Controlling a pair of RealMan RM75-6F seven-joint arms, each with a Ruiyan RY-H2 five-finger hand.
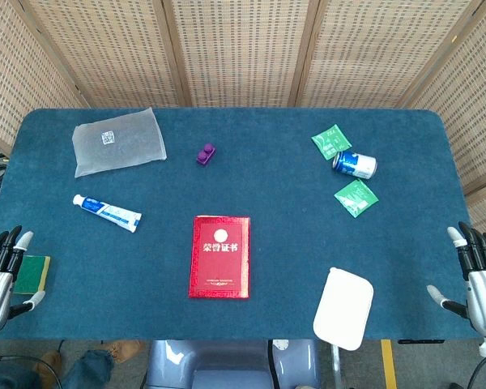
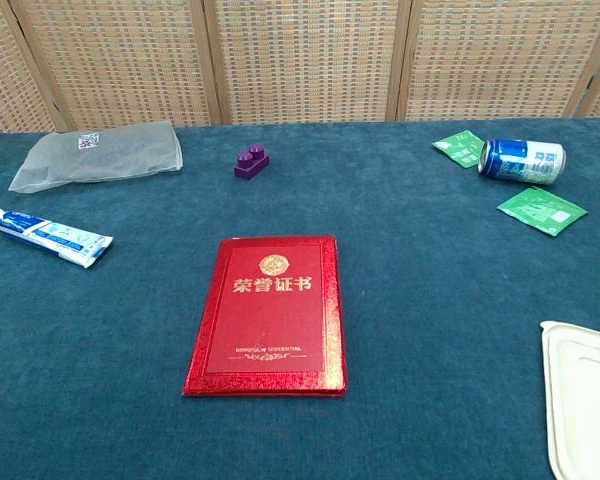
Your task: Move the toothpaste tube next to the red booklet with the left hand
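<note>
A white and blue toothpaste tube (image 1: 107, 212) (image 2: 48, 236) lies flat on the blue table, left of centre, its cap pointing far left. The red booklet (image 1: 219, 256) (image 2: 267, 314) lies closed near the front middle, well to the right of the tube. My left hand (image 1: 2, 274) hangs at the table's front left corner, fingers spread and empty, well short of the tube. At the front right corner my right hand (image 1: 476, 275) is likewise spread with nothing in it. Neither hand shows in the chest view.
A clear plastic pouch (image 1: 117, 141) lies at the back left, a purple block (image 1: 206, 153) behind the booklet. A blue can (image 1: 355, 164) lies between two green sachets (image 1: 331, 140) (image 1: 356, 197) at the right. A white tray (image 1: 343, 307) overhangs the front edge. A green sponge (image 1: 34, 274) sits by my left hand.
</note>
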